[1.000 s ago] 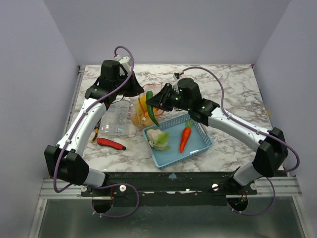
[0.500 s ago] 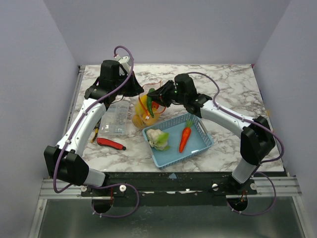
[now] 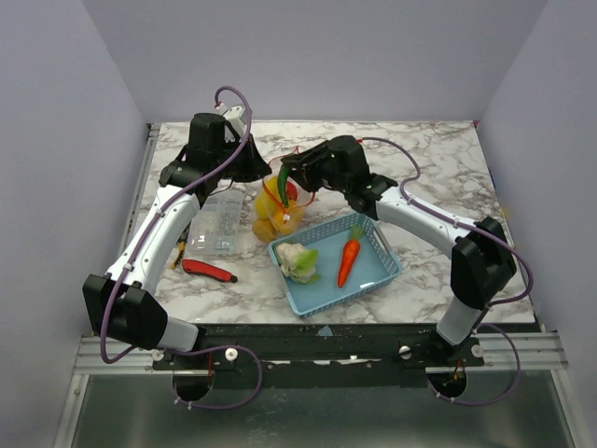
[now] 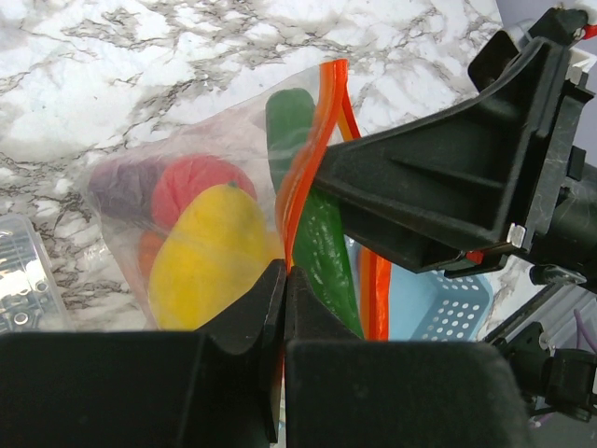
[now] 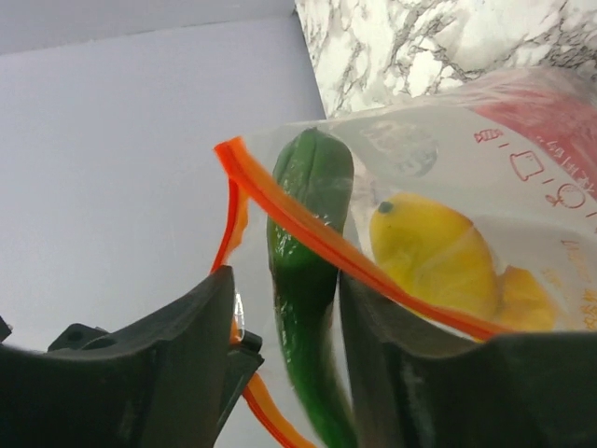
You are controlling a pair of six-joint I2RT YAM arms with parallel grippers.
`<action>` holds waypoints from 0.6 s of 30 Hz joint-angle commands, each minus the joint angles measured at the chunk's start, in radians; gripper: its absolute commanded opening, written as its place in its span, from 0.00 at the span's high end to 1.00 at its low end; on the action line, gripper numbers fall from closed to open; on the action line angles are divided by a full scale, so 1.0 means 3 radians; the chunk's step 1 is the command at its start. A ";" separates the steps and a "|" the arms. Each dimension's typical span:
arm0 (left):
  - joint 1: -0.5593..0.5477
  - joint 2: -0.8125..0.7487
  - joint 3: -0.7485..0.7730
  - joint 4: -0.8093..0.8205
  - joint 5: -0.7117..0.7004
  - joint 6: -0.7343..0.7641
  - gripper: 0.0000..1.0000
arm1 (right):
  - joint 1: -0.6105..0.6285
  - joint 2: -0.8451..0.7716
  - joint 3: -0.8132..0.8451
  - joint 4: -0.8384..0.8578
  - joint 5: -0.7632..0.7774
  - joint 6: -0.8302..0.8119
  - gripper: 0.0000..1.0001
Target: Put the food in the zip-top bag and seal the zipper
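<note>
The zip-top bag (image 3: 276, 213) stands between the arms, its mouth held apart. My left gripper (image 4: 285, 271) is shut on one side of the orange zipper (image 4: 322, 121). Inside lie a yellow fruit (image 4: 210, 257), a red one (image 4: 196, 182) and a purple one (image 4: 121, 182). A long green vegetable (image 5: 312, 280) hangs half inside the bag mouth, crossing behind the zipper (image 5: 308, 229). My right gripper (image 5: 284, 280) stands open around it, with a gap showing on its left. In the top view the left gripper (image 3: 259, 173) and right gripper (image 3: 291, 177) meet over the bag.
A blue basket (image 3: 378, 271) in front of the bag holds a white-green cauliflower (image 3: 298, 261) and an orange carrot (image 3: 348, 261). A clear rigid box (image 3: 215, 226) and a red-and-black handled tool (image 3: 210, 271) lie to the left.
The right gripper carried the green vegetable back to the bag mouth, then spread its jaws. The left gripper kept its hold on the zipper.
</note>
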 commanded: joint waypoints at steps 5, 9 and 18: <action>0.0017 -0.0130 -0.0025 0.0108 0.0110 -0.0014 1.00 | 0.0094 -0.0166 -0.0059 -0.0230 0.0282 -0.0455 0.37; 0.0017 -0.0131 -0.0025 0.0111 0.0114 -0.0014 1.00 | 0.0095 -0.0280 -0.0105 -0.0303 0.0302 -0.0829 0.36; 0.0017 -0.0098 -0.0025 0.0105 0.0101 -0.0005 1.00 | 0.0091 -0.0672 -0.0317 -0.0557 0.0338 -0.2050 0.36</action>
